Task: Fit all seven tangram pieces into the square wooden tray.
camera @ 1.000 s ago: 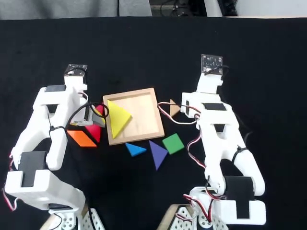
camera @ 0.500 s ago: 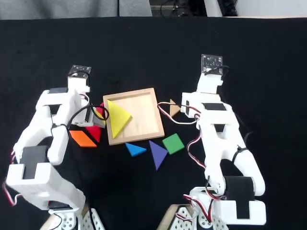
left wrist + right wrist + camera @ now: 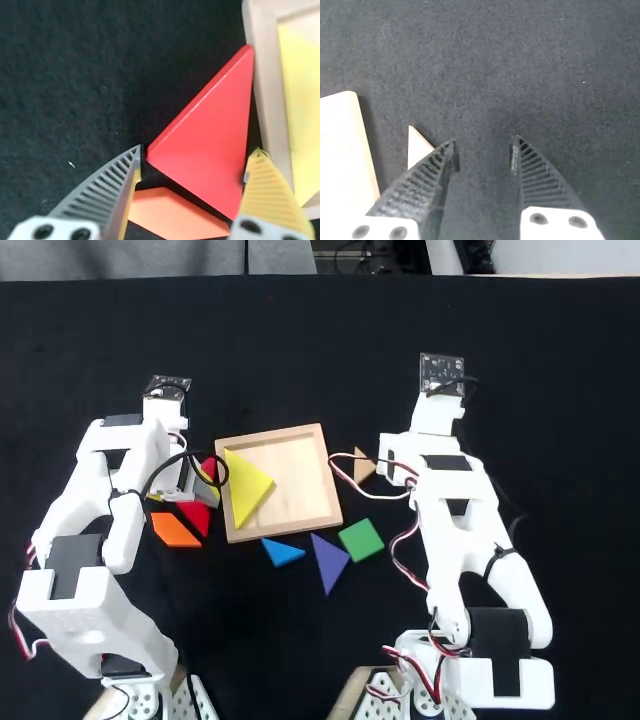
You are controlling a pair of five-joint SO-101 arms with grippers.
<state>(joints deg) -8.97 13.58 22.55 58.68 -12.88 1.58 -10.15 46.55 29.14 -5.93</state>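
The square wooden tray (image 3: 300, 495) holds a yellow triangle (image 3: 245, 486) against its left side. My left gripper (image 3: 195, 155) is open just left of the tray, its fingers straddling the red triangle (image 3: 210, 145), which lies flat against the tray's rim (image 3: 262, 75). An orange parallelogram (image 3: 175, 215) lies beside the red piece. My right gripper (image 3: 482, 150) is open over bare cloth to the right of the tray, next to a small tan triangle (image 3: 417, 145). In front of the tray lie a blue triangle (image 3: 282, 552), a purple triangle (image 3: 328, 560) and a green square (image 3: 361, 539).
A black cloth covers the table. The orange parallelogram (image 3: 175, 530) and red triangle (image 3: 197, 516) sit close under the left arm. Red and white cables loop from the right arm (image 3: 450, 500) near the tan triangle (image 3: 363, 468).
The left arm's upper part has shifted slightly away from the front edge, while its gripper stays over the red triangle. The right arm and the pieces have not moved.
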